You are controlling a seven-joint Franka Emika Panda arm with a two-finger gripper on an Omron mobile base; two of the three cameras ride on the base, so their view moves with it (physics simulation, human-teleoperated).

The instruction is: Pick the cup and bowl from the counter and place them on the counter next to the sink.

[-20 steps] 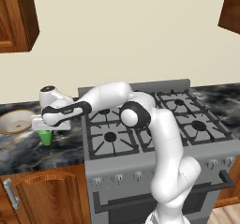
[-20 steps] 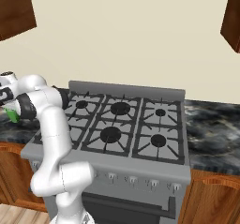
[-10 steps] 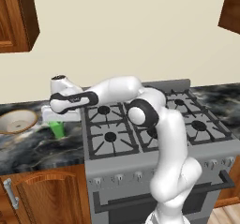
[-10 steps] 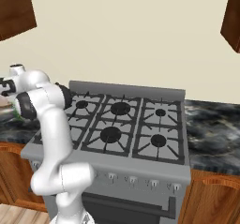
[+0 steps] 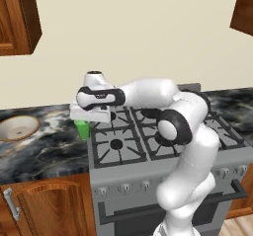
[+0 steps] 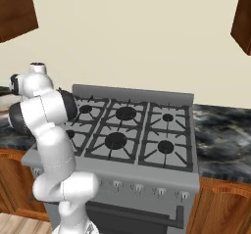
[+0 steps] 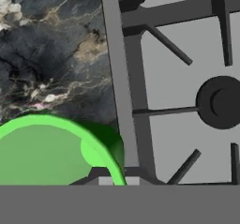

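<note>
Leftmost, bowl (image 5: 17,127) on counter (image 5: 44,148), well apart from hand. Next, cup (image 5: 82,129) directly under gripper (image 5: 88,119), beside stove (image 5: 148,141) edge, apparently lifted. Hand view: cup rim (image 7: 51,148) from above, over marble. Jaws narrow, closed on cup rim.

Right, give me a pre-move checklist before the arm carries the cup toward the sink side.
1. Gripper shut on the cup: ok, green tumbler hangs under the hand, its rim at the fingers in the hand view.
2. Cup lifted off the counter: cannot tell, its base is partly hidden.
3. Cup upright: ok.
4. Bowl out of the way: ok, it sits apart on the counter, left of the cup.
5. Stove edge beside the cup: ok, no contact seen.
6. Sink position: cannot tell.
</note>
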